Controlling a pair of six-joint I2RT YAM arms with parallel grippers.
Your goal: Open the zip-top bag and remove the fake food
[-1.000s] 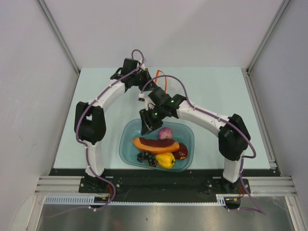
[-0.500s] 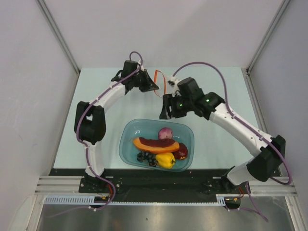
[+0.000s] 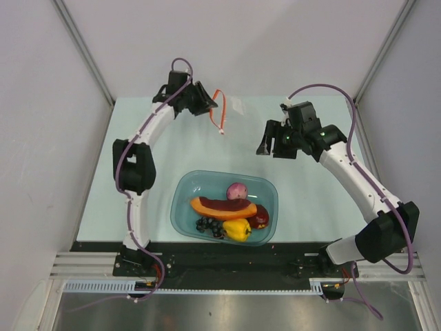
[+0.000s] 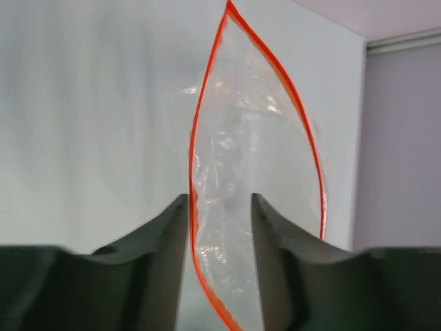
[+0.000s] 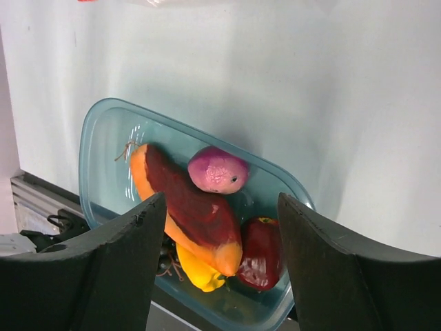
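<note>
Swung apart since the earlier frame. At far left, left gripper (image 4: 219, 200) letting go of small clear crinkly zip-top bag (image 4: 255, 172) with orange-red zip strip, mouth gaping. Nearer, at centre, fake food (image 3: 224, 207) of coloured plastic lying in teal translucent rectangular tub (image 3: 185, 187). At right, right gripper (image 3: 270, 142) spread wide, holding nothing.

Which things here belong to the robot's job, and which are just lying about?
Job: zip-top bag, being let go by left end effector; onion, slice, pepper, apple, berry cluster.
Just about: teal tub under the food; table.
</note>
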